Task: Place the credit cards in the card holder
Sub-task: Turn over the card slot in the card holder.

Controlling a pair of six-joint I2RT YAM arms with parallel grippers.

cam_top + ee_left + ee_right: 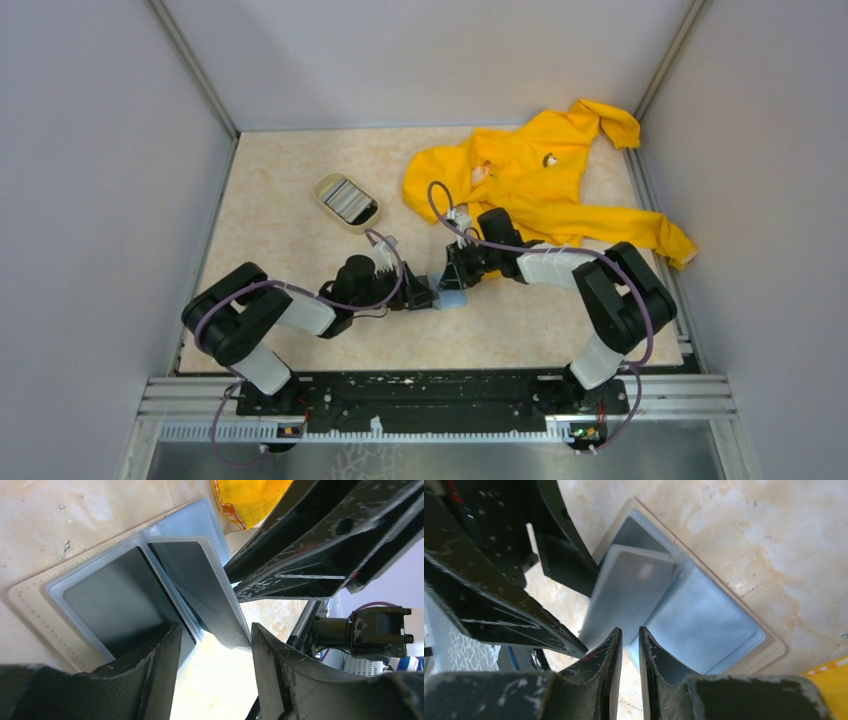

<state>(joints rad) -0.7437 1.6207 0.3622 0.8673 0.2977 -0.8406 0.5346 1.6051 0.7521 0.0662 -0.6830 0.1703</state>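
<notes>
Card holder (704,620): stitched beige backing, frosted plastic sleeve (634,590) beside right hand (630,632); left hand (215,630) open.

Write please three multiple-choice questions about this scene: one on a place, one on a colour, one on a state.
1. Where does the yellow garment lie?
A. far right of the table
B. near left corner
C. on the arms' bases

2. What colour is the card in the card holder?
A. red
B. dark grey
C. green

3. How is the left gripper?
A. shut
B. out of view
C. open

Key: 1 A, the top view shows it at the far right; 2 B, the left wrist view shows it dark grey under clear plastic; 3 C, its jaws stand wide apart.
</notes>
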